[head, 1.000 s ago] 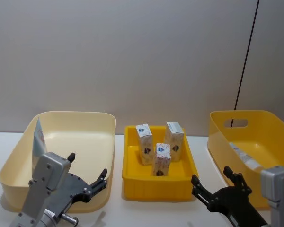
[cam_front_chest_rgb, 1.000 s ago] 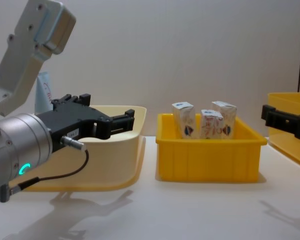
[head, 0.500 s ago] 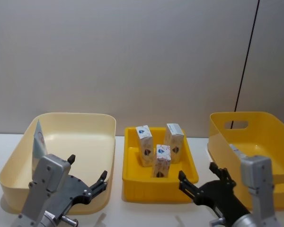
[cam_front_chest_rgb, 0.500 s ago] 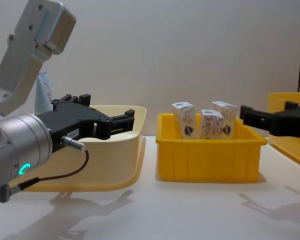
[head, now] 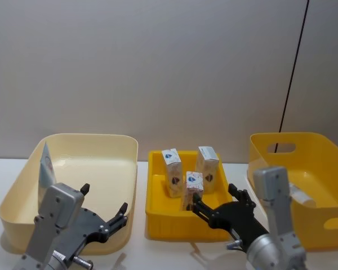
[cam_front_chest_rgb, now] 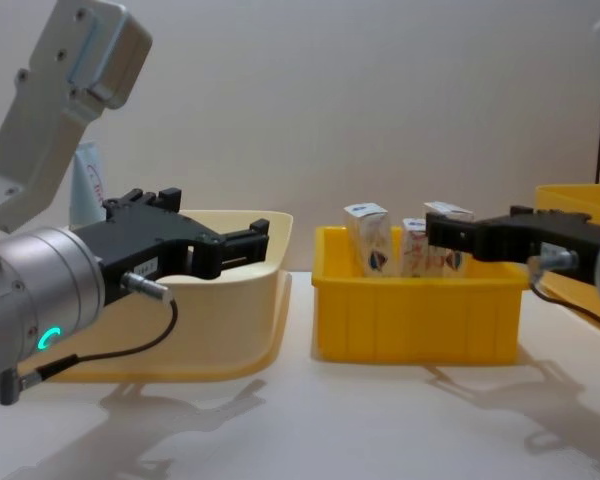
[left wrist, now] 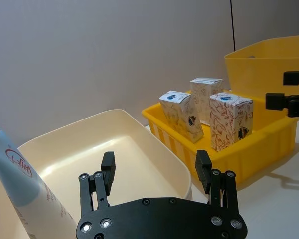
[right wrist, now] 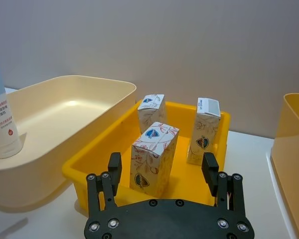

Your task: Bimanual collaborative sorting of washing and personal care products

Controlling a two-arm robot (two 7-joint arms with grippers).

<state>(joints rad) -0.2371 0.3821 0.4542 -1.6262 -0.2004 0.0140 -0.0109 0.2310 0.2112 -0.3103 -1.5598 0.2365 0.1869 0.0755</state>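
Yellow middle bin [head: 158,216], head view: three cartons [head: 207,160] standing in it, one tube [head: 45,169] upright in the cream bin [head: 127,152], left side. Wrist views: left gripper [left wrist: 156,159] and right gripper [right wrist: 161,162] both spread wide, holding nothing. Chest view: right gripper sits right of centre, level with the cartons.

Work surface, as I see it from the console. The white table [cam_front_chest_rgb: 380,420] spans the chest view and carries three containers, each resting directly on it. At the robot's left stands a broad, round-cornered cream bin [cam_front_chest_rgb: 235,320]. Just beside it, at the centre, sits a small yellow tray [cam_front_chest_rgb: 420,325] with ribbed walls; I see a narrow strip of bare tabletop between the two. At the right, apart from the tray, stands a deeper yellow bin [head: 304,138] with a handle slot in its far wall.
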